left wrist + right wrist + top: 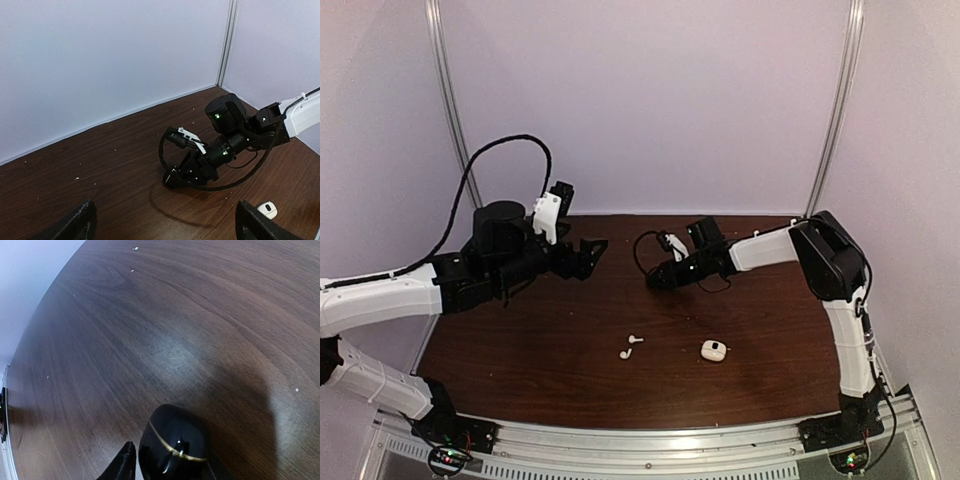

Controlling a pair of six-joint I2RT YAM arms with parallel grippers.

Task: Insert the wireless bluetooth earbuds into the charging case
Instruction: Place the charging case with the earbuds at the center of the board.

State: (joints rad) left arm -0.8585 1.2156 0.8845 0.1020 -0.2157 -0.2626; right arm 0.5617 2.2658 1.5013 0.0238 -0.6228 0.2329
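My right gripper [655, 280] is low over the table's middle, opening around a glossy black charging case [175, 442] with a thin gold line round it. The case rests on or just above the wood. The left wrist view shows that gripper [174, 178] from the side. Two white stemmed earbuds [631, 346] lie loose on the table nearer the front. A small white case [712, 350] lies to their right and shows in the left wrist view [267, 209]. My left gripper [590, 250] hangs open and empty above the table's back left, facing the right gripper. No black earbuds show.
The dark wooden table [760, 380] is walled in pale panels at the back and sides. A black cable loop [165, 150] hangs off the right wrist. Small white specks dot the wood.
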